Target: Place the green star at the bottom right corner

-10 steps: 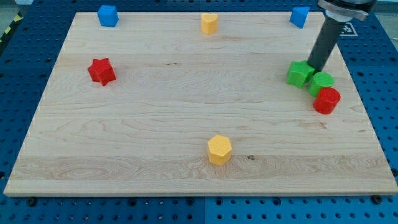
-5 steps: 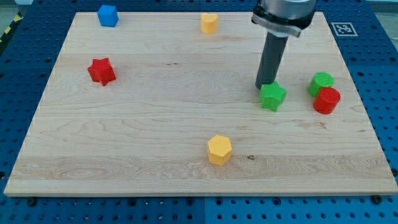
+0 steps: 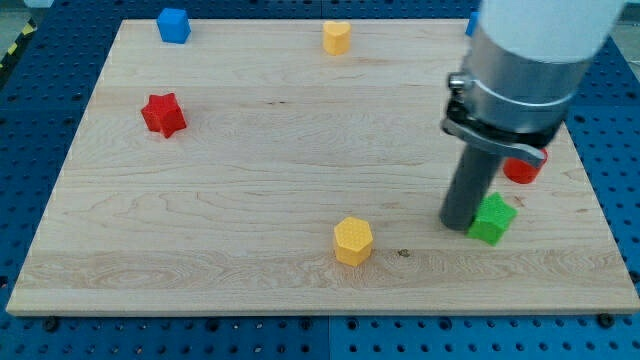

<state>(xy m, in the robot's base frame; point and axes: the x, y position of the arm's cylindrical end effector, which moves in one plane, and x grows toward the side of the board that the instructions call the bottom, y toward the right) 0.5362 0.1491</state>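
Observation:
The green star (image 3: 492,218) lies on the wooden board (image 3: 250,150) at the lower right, some way above the bottom edge. My tip (image 3: 459,224) rests on the board right against the star's left side. The arm's grey body rises above it and covers the board's right part.
A red cylinder (image 3: 521,170) shows partly behind the arm at the right. A yellow hexagon (image 3: 353,240) lies at bottom centre. A red star (image 3: 163,114) is at the left, a blue cube (image 3: 173,24) at top left, a yellow block (image 3: 337,37) at top centre.
My tip and the green star have moved down and to the right, from the middle right towards the bottom right. The arm now hides the green cylinder and part of the red cylinder.

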